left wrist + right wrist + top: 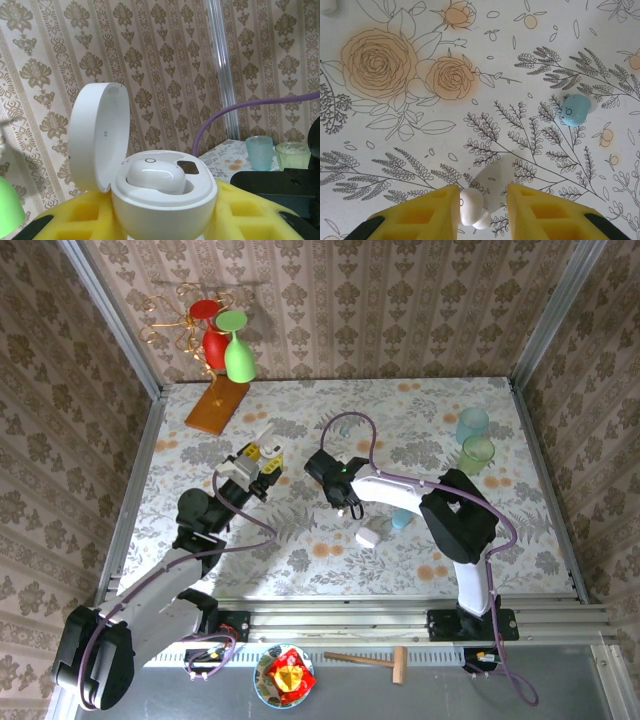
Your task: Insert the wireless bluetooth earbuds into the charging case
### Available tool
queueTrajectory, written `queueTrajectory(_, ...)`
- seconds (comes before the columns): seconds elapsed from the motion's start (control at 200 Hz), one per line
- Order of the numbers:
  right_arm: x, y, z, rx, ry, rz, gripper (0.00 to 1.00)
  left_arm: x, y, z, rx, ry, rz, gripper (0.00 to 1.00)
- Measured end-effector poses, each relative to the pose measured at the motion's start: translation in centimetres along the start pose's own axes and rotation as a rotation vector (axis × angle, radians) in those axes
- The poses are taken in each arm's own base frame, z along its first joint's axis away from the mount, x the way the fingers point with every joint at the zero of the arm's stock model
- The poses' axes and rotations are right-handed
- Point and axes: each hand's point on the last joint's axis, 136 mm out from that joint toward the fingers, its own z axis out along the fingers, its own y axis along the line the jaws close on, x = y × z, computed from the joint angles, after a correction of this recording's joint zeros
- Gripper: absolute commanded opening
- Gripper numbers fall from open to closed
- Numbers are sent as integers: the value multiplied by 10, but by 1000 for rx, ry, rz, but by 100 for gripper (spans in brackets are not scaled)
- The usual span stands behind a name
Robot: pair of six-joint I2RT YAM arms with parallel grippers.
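The white charging case (162, 205) sits between the yellow pads of my left gripper (164, 220), which is shut on it. Its lid (97, 135) stands open to the left, and one white earbud (157, 177) lies seated inside. From above, the left gripper (262, 462) holds the case over the table's middle left. My right gripper (482, 200) points down at the table with its jaws open. A second white earbud (472, 207) lies between them, touching the left finger. A light-blue earbud (575, 110) lies further off to the right. The right gripper (345, 502) is near the centre.
A white pebble-shaped piece (368, 536) and a light-blue piece (400, 520) lie just right of the right gripper. Two translucent cups (475, 440) stand at the back right. Green and red glasses (230, 345) with a brown board (216, 405) are at the back left.
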Motion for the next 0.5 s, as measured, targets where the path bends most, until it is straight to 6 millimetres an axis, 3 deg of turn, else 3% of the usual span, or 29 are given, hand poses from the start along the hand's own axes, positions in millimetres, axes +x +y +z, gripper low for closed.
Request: queueTrajectory(0.5,20,5,19,38,86,-48,27,0,0,0,0,0,0,23)
